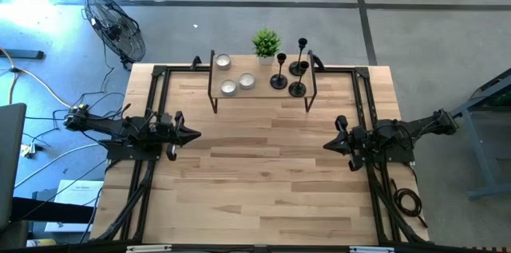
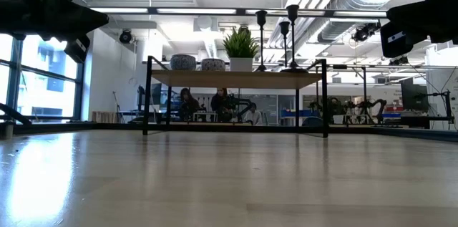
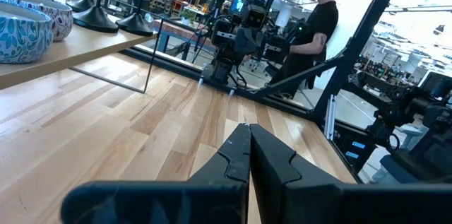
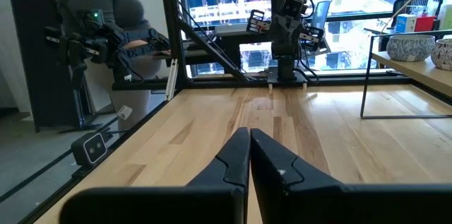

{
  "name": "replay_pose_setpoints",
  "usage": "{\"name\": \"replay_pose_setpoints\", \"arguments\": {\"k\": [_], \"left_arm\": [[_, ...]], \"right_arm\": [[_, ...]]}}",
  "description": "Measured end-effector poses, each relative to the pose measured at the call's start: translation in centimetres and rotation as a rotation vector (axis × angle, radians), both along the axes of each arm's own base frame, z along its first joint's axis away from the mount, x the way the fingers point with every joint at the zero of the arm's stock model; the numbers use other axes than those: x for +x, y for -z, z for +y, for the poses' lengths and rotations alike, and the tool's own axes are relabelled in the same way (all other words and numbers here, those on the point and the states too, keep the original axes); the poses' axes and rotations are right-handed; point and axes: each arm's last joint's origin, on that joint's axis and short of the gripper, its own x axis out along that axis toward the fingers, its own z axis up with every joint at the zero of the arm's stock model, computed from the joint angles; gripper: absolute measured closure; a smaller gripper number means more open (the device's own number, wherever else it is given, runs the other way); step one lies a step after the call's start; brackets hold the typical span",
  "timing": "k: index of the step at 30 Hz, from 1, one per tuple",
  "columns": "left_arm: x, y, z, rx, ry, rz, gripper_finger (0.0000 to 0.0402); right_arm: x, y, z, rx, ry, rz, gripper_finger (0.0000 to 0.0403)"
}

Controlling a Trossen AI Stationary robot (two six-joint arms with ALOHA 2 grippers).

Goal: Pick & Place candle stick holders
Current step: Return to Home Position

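Three black candle stick holders (image 1: 279,72) (image 1: 300,57) (image 1: 297,80) stand upright on their round bases on the right half of a small raised wooden shelf (image 1: 263,92) at the table's far side; they also show in the low view (image 2: 261,37). My left gripper (image 1: 196,135) is shut and empty above the table's left side. My right gripper (image 1: 326,146) is shut and empty above the table's right side. Both are well short of the shelf.
Three patterned round bowls (image 1: 237,77) and a green potted plant (image 1: 266,44) share the shelf, which stands on thin black legs (image 1: 213,101). Black frame rails (image 1: 156,93) run along the table's left and right sides. A fan (image 1: 116,25) stands off the far left corner. A person (image 3: 311,26) stands beyond the table.
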Motion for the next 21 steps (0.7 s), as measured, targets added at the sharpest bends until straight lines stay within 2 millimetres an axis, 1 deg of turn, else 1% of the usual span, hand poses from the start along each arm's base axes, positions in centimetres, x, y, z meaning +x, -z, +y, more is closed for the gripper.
{"name": "replay_pose_setpoints", "arguments": {"k": [21], "left_arm": [[0.0, 0.0, 0.0, 0.0, 0.0, 0.0, 0.0401]], "right_arm": [[0.0, 0.0, 0.0, 0.0, 0.0, 0.0, 0.0395]]}}
